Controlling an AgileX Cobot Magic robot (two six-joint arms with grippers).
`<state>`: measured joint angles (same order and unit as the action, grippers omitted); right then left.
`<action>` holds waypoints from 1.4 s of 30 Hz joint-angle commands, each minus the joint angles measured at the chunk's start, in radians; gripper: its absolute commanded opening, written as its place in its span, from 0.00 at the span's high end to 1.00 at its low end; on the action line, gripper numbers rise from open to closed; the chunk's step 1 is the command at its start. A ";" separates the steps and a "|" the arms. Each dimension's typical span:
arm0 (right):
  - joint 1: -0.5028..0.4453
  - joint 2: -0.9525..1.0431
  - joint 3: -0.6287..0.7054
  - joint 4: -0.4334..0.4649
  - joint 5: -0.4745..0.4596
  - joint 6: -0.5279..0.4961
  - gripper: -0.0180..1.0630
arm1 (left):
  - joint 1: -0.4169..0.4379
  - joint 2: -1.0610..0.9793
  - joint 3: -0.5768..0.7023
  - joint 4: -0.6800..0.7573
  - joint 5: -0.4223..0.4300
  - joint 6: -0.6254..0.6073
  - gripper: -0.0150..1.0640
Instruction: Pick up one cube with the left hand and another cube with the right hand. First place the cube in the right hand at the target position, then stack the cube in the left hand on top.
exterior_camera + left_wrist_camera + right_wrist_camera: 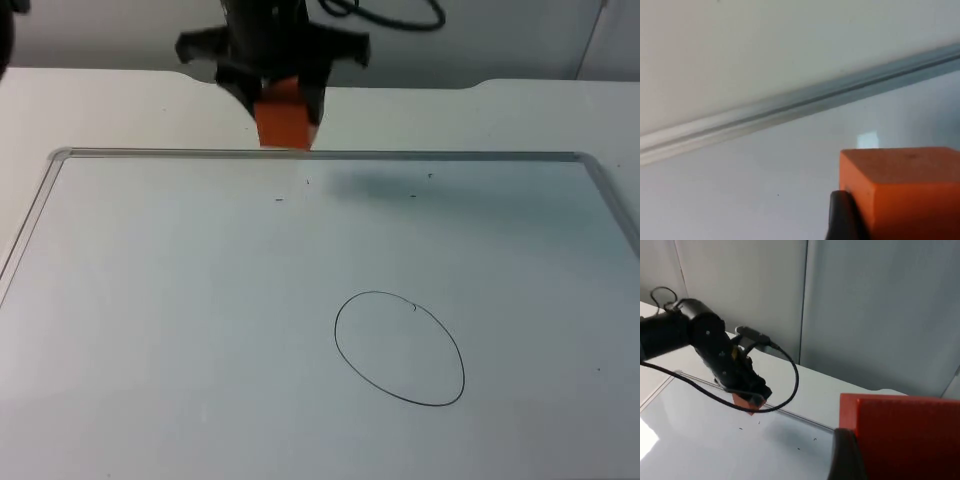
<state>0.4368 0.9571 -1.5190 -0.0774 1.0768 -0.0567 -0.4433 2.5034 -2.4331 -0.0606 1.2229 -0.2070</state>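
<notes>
Left tool point(283, 120) grips an orange cube point(282, 118) above the bench's point(180, 330) far edge; right tool point(875, 460) clutches a red cube point(905, 435), raised.

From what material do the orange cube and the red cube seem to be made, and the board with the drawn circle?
Orange cube, in the left tool: probably foam or matte plastic; flat, dull faces with no glare.
Red cube, in the right tool: looks the same, matte with crisp edges.
Board: likely a whiteboard, smooth and faintly glossy, with a pale metal-looking frame and a thin pen-drawn circle.
</notes>
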 commanded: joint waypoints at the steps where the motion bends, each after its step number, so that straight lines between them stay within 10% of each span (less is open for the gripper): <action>1: 0.002 -0.002 0.005 0.001 -0.025 -0.007 0.99 | -0.006 -0.077 -0.008 -0.009 -0.002 0.024 0.81; 20: 0.002 -0.002 0.005 0.004 -0.023 -0.007 0.99 | -0.006 -0.570 0.242 0.067 -0.041 0.119 0.81; 30: 0.002 0.007 0.005 0.031 -0.021 -0.007 0.99 | -0.006 -0.997 1.122 0.061 -0.361 0.207 0.81; 42: 0.002 0.127 0.005 0.188 0.008 -0.109 0.99 | -0.006 -1.257 1.582 0.061 -0.420 0.207 0.81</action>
<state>0.4368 1.0803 -1.5190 0.0883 1.0891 -0.1415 -0.4433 1.2691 -0.8613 0.0064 0.8280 0.0000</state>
